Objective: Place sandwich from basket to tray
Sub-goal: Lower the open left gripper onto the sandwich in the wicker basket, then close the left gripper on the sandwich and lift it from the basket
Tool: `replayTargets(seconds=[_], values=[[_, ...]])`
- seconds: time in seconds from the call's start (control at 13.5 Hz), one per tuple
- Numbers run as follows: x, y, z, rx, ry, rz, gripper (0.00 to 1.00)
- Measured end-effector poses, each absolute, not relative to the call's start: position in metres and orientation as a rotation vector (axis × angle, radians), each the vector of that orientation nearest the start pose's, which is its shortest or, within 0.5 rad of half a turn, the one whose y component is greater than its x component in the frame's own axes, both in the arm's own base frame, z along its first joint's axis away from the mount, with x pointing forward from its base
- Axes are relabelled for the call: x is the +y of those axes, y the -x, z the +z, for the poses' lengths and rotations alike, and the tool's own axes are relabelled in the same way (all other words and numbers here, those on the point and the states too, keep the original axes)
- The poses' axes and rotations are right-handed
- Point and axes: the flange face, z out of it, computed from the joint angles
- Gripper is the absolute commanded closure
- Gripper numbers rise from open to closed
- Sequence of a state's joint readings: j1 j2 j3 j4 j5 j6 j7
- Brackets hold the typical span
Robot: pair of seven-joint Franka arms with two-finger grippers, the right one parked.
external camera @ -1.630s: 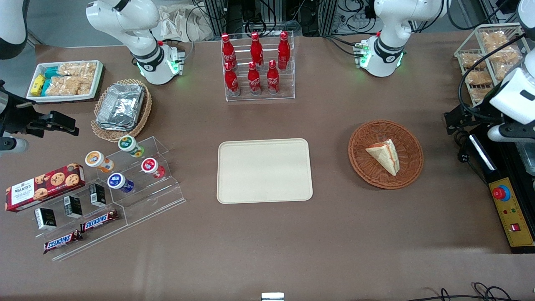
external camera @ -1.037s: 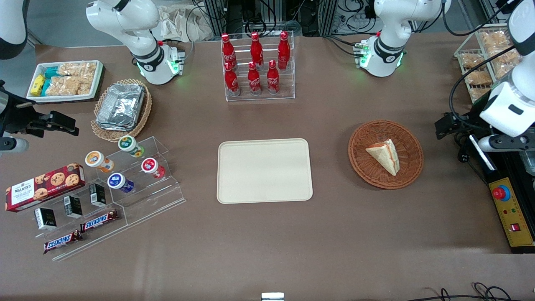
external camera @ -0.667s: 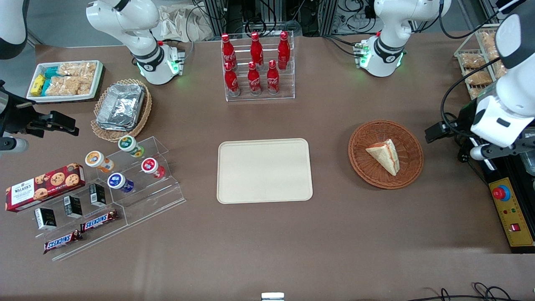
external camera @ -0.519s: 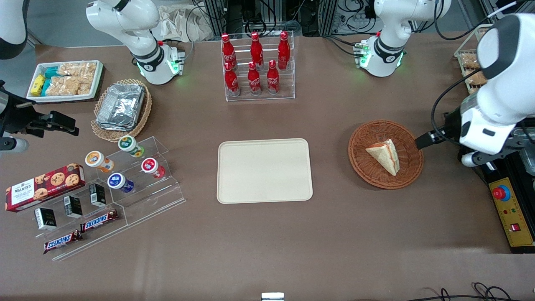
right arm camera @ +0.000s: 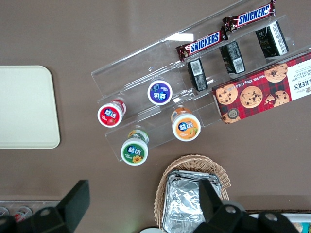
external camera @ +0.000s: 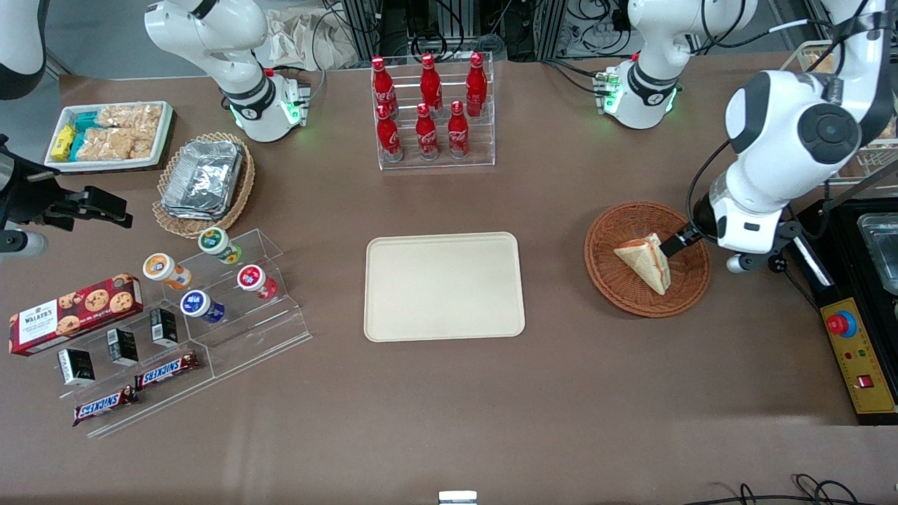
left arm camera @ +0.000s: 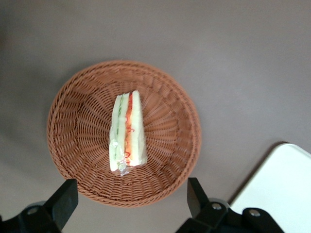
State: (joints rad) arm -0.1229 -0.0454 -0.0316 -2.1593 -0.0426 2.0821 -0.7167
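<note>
The sandwich [external camera: 645,261], a pale wedge with red and green filling, lies in the reddish-brown woven basket [external camera: 605,280] toward the working arm's end of the table. My left gripper [external camera: 675,244] hangs above the basket's rim, beside the sandwich and apart from it. In the left wrist view its fingers [left arm camera: 65,199] stand wide open around nothing, with the gripper [left arm camera: 130,201] over the basket [left arm camera: 187,131] edge and the sandwich [left arm camera: 127,133] lying just ahead of it. The cream tray [external camera: 443,286] lies bare at the table's middle; a corner of the tray [left arm camera: 286,194] shows in the wrist view.
A clear rack of red cola bottles [external camera: 429,112] stands farther from the camera than the tray. A tan basket of foil trays [external camera: 203,181], an acrylic stand of cups [external camera: 224,280] and a cookie box [external camera: 74,312] lie toward the parked arm's end. A yellow control box [external camera: 859,354] sits at the working arm's end.
The left arm has swung in from the table's end toward the basket; its gripper now hangs over the basket rim next to the sandwich. Sandwich, basket and tray have not moved.
</note>
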Motion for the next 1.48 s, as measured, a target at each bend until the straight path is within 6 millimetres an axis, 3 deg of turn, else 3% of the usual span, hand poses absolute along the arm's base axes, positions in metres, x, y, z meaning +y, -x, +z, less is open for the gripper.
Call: replayTargets(seconds=[0.37, 0.67, 1.04, 1.11, 1.19, 1.26, 1.48], values=[[-0.074, -0.508, 0.374, -1.067, 2.974, 0.058, 0.0], [-0.073, -0.505, 0.324, -1.141, 2.953, 0.032, 0.0], [-0.068, -0.481, 0.264, -1.159, 2.959, -0.021, 0.03], [-0.068, -0.476, 0.254, -1.161, 2.96, -0.028, 0.31], [-0.067, -0.472, 0.246, -1.162, 2.96, -0.03, 0.81], [-0.066, -0.47, 0.24, -1.162, 2.958, -0.026, 1.0], [-0.068, -0.471, 0.237, -1.159, 2.963, -0.037, 1.0]])
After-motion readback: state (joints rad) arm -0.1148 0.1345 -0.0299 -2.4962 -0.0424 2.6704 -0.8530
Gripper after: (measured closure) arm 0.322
